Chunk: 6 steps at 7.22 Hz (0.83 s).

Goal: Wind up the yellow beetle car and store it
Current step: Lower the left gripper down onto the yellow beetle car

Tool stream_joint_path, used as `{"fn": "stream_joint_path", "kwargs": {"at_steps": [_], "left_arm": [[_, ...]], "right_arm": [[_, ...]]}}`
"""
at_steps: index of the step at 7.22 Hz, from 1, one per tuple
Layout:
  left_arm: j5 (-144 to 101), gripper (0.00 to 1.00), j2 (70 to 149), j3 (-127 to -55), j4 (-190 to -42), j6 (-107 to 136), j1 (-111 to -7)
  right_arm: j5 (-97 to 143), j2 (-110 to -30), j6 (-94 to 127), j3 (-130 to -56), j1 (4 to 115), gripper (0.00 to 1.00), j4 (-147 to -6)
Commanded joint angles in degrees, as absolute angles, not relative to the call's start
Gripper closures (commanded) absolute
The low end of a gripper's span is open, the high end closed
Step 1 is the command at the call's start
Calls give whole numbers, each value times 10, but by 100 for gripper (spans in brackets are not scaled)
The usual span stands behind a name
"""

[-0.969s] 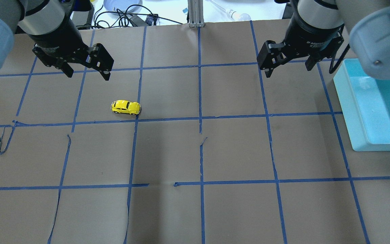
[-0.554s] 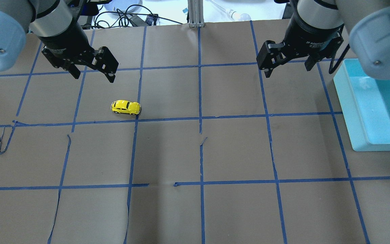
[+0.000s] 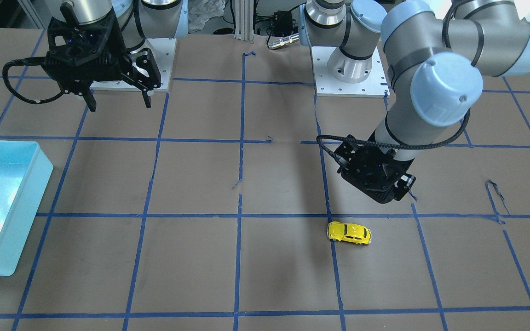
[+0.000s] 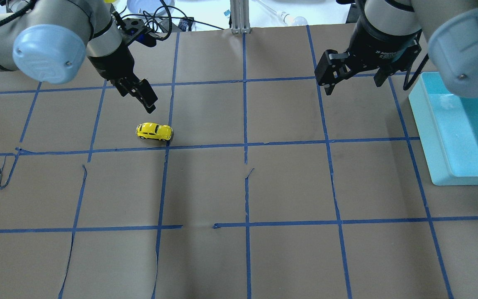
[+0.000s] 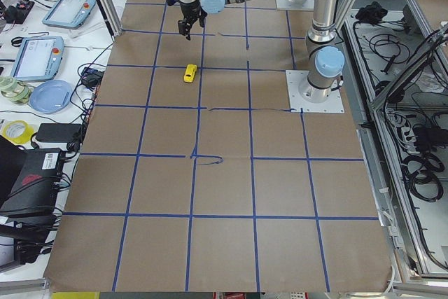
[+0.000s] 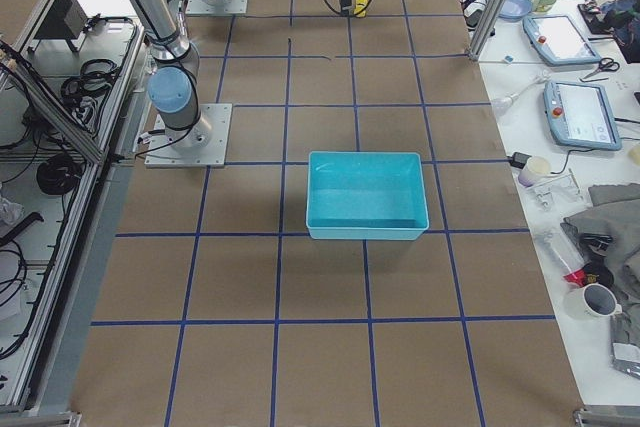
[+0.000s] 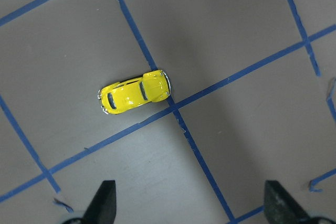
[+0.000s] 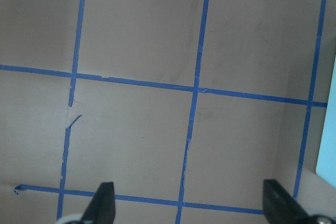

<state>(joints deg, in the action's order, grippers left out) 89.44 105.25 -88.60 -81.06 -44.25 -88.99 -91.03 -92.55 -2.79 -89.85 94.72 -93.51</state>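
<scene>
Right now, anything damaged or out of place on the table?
Only the table cover: the blue tape has peeled into a loose loop toward the robot's left, and it is broken along a grid line mid-table. The yellow beetle car sits upright on its wheels, untouched; the teal bin looks fine.

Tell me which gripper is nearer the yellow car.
The left gripper, hovering open high above the yellow beetle car; the right gripper hangs far off, near the blue bin.

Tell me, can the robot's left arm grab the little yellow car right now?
Probably yes. The left gripper hangs open high above and a little to one side of the yellow beetle car, which sits alone on the brown paper. Nothing lies between them, so the way looks free.
</scene>
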Motion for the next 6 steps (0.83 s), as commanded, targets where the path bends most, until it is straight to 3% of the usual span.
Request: {"fn": "stream_joint_path", "kwargs": {"at_steps": [1, 6], "left_arm": [[911, 1, 1093, -896, -759, -645, -885], [919, 1, 1157, -965, -594, -940, -873]], "right_arm": [[-909, -925, -27, -899, 947, 0, -935], [-910, -925, -28, -899, 947, 0, -935]]}}
